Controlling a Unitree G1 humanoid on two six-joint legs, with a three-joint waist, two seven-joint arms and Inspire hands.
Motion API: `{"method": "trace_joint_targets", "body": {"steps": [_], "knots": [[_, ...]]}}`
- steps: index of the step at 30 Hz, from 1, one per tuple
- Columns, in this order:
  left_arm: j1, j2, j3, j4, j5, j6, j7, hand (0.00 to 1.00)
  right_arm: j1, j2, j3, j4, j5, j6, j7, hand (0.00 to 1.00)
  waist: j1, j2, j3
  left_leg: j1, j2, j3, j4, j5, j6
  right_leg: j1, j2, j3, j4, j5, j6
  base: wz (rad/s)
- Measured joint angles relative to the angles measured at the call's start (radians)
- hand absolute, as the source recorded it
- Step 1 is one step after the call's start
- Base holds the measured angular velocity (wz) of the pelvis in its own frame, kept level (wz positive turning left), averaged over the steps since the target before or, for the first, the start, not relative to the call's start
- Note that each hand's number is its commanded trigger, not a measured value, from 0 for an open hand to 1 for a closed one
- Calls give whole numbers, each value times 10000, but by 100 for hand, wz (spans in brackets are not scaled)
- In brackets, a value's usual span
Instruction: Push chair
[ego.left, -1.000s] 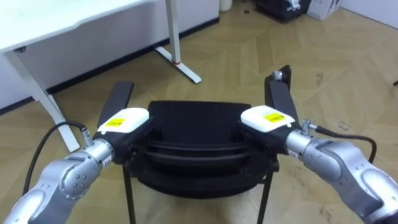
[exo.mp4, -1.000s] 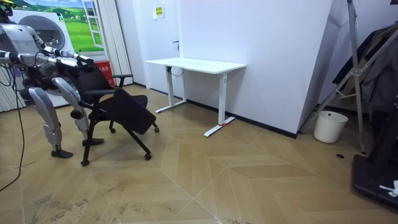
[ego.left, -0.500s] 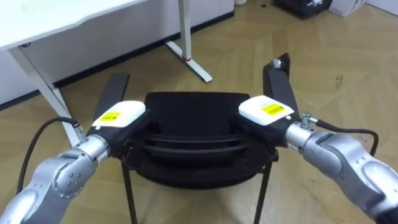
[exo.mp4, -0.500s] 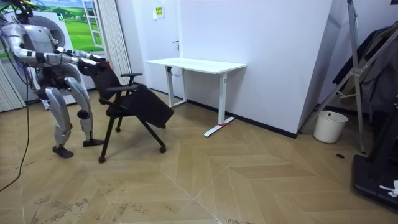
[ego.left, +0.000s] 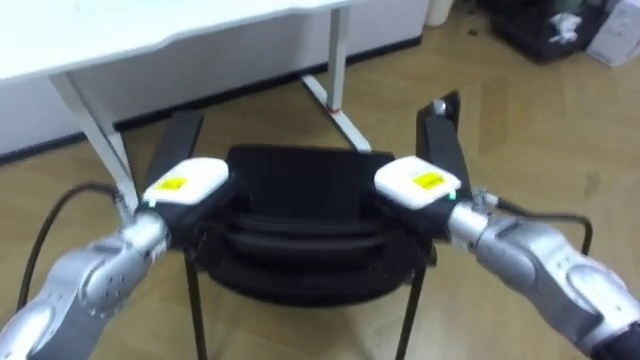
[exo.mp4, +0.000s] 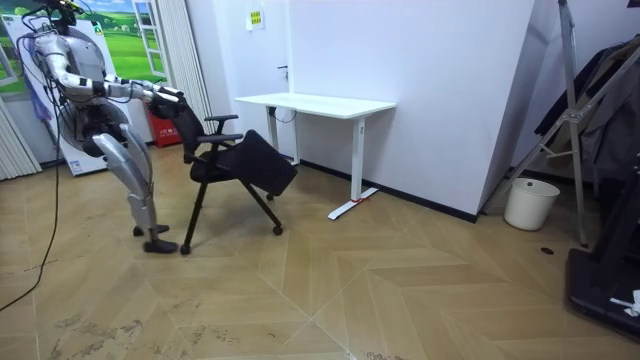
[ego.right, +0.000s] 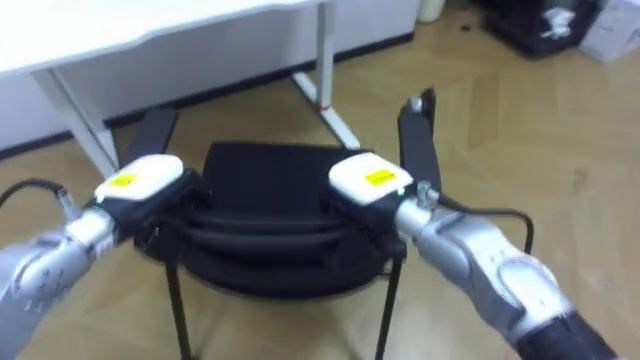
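The chair (ego.left: 298, 185) is flanked at its backrest by the left hand (ego.left: 186, 186) and right hand (ego.left: 416, 183); their grip cannot be told.

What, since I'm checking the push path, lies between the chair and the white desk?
Just bare wooden floor between chair and white desk, shown in the left eye view.

Chair (ego.left: 300, 190) and desk (ego.left: 150, 25) are seen close from above through both head-mounted eye views; the same pair is framed side-on from across the room.
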Motion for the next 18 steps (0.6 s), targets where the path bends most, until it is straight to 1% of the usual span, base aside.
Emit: {"method": "trace_joint_targets", "body": {"steps": [1,2,3,5,6,7,8,9,10,11,12,13,14,15,16,17,18], "knots": [[-44,-48,-32,33,24,16,104,100,-107,-13,1,82,-47,-68,-5,100,-8,60,-8,69,166,-6,-89,-11,-68,173,75,-212,-91,-62,-48,43],[-81,-59,-38,35,39,30,113,100,-161,-32,1,125,-51,-109,-4,100,-23,70,1,94,207,-8,-122,-9,-97,235,91,-309,-85,-111,-58,39],[-176,-40,-82,42,39,77,115,100,-219,-33,2,150,-56,-114,-18,100,-51,63,5,127,326,-18,-188,15,-140,296,117,-412,-54,-224,-62,30],[-282,-44,-126,121,27,105,155,100,-290,-34,8,178,-88,-105,-42,100,-61,46,16,213,362,-38,-271,22,-163,379,110,-537,5,-435,-55,25],[-388,-36,-155,174,20,97,155,100,-318,-58,8,179,-79,-102,-63,100,-64,2,42,283,359,-38,-273,23,-169,394,57,-606,110,-613,-33,24],[-449,-35,-160,205,23,98,156,100,-345,-50,8,190,-78,-99,-64,100,-79,-10,49,377,387,-20,-257,-19,-238,420,50,-643,171,-787,-16,19],[-457,-29,-150,213,28,94,157,100,-352,-37,7,195,-78,-98,-65,100,-64,-21,45,389,415,-8,-227,-36,-266,427,74,-645,198,-848,-16,6],[-464,37,-141,207,28,70,168,100,-370,-6,7,200,-60,-97,-81,100,6,-51,52,399,498,100,-91,-104,-365,418,135,-630,315,-980,-50,-7],[-463,63,-143,234,28,47,280,100,-424,112,8,289,-73,-99,-82,100,83,-147,66,305,547,157,291,-115,-385,430,174,-611,456,-1127,-98,-4],[-469,101,-140,251,34,45,321,100,-445,189,8,366,-87,-98,-83,100,78,-194,71,161,582,170,682,-114,-386,454,172,-631,498,-1196,-120,0],[-484,160,-159,337,43,43,340,100,-470,360,8,532,-121,-99,-66,100,94,-211,63,-212,773,214,1839,-104,-392,587,210,-668,487,-1336,-187,3],[-453,246,-227,421,8,38,397,100,-476,526,7,736,-154,-134,-28,100,129,-152,45,-791,1061,72,3494,105,-626,862,387,-726,505,-1509,-321,0],[-426,272,-260,515,-4,31,441,100,-498,633,7,927,-154,-217,-17,100,153,-142,47,-1104,1191,-61,4385,433,-643,1046,466,-725,530,-1595,-363,-10],[-404,308,-359,668,15,-31,532,100,-530,810,7,1273,-154,-356,59,100,293,-174,54,-1825,1275,-207,6190,1671,-582,1388,537,-705,678,-1767,-489,-19],[-404,234,-531,877,75,-44,669,100,-544,854,7,1507,-111,-456,178,100,455,-197,111,-2757,1337,-486,8520,3305,-549,1717,496,-773,875,-1986,-679,-24],[-389,190,-646,976,90,-43,771,100,-540,876,8,1682,-87,-528,199,100,521,-115,112,-3303,1317,-593,10294,3589,-496,1906,465,-730,1004,-2096,-745,-26],[-353,74,-848,1264,108,-31,948,100,-513,1023,13,2024,-119,-578,246,100,559,-124,101,-4133,1066,-435,13278,3885,-223,2304,243,-623,977,-2198,-741,-26]]}}
